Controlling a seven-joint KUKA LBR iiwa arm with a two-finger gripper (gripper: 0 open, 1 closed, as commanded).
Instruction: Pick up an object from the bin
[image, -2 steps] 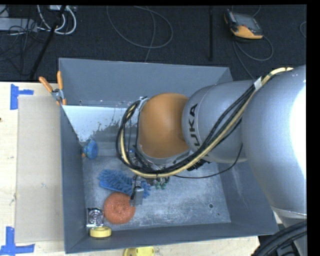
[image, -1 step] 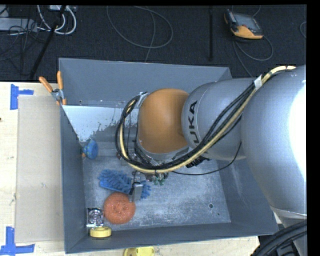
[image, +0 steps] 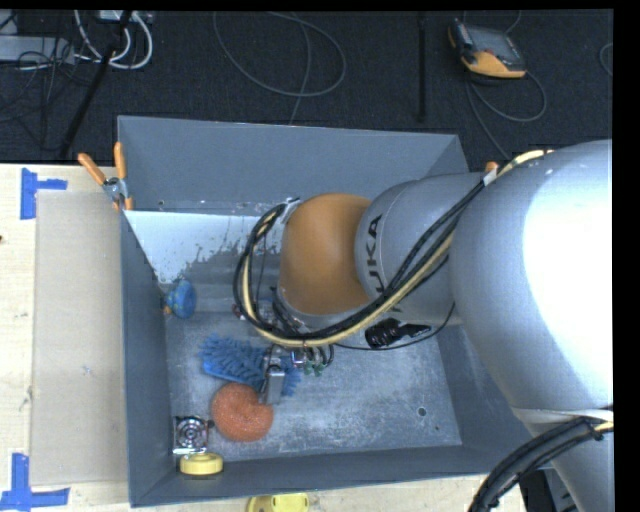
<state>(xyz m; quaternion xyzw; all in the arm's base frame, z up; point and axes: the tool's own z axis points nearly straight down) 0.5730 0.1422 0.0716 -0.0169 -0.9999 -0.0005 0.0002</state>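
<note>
Fingers (image: 272, 381) show as one narrow grey tip; I cannot tell if they are released or clenched. The gripper (image: 270, 390) stands on the right end of the blue brush (image: 230, 357), just above the orange ball (image: 240, 412), in the front-left of the bin (image: 300, 160). Probably the brush is wanted. The arm bends in from the right, wrist pointing steeply down.

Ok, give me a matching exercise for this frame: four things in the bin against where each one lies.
Things:
1 small blue round thing
2 blue brush
3 orange ball
4 yellow ring

Places:
A near-left corner of the bin
B mid-floor, just above the orange ball in the view
C alone by the left wall, farther back
D between brush and ring

Pairs: 1-C; 2-B; 3-D; 4-A
</note>
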